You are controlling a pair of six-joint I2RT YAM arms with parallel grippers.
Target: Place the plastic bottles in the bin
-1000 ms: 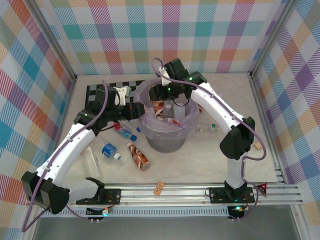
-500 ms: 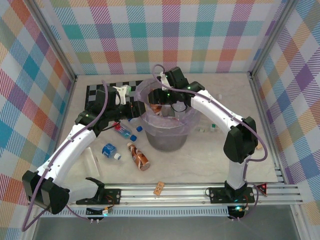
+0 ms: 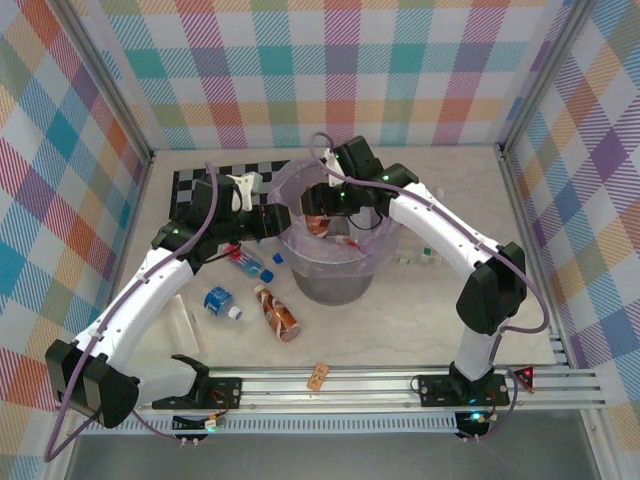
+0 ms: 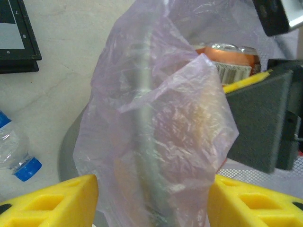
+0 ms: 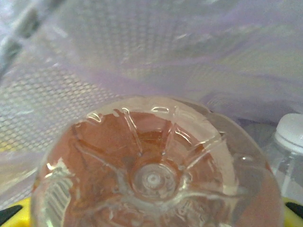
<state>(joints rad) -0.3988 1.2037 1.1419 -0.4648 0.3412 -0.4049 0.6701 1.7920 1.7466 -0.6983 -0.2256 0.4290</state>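
Note:
The bin (image 3: 322,285) is a grey bucket lined with a lilac bag. My right gripper (image 3: 320,208) hangs over its left inner side, shut on a brown-labelled plastic bottle (image 3: 318,226). That bottle's clear ribbed base (image 5: 154,177) faces the right wrist camera. A white-capped bottle (image 5: 289,135) lies inside the bin. My left gripper (image 4: 152,203) straddles the bin's left rim (image 4: 144,118), fingers apart, with loose bag film between them. On the table lie a blue-capped clear bottle (image 3: 250,265), a crushed blue-labelled one (image 3: 218,300) and a brown one (image 3: 277,313).
A black-and-white chequered board (image 3: 205,185) lies behind the left arm. Small tan corks sit near the front rail (image 3: 318,376) and at the right (image 3: 515,292). Tiny items (image 3: 415,257) lie right of the bin. A clear flattened bottle (image 3: 185,322) lies beside the left arm.
The right arm has swung a little, carrying the brown bottle slightly lower and nearer the bin's front. The left gripper has stayed at the rim.

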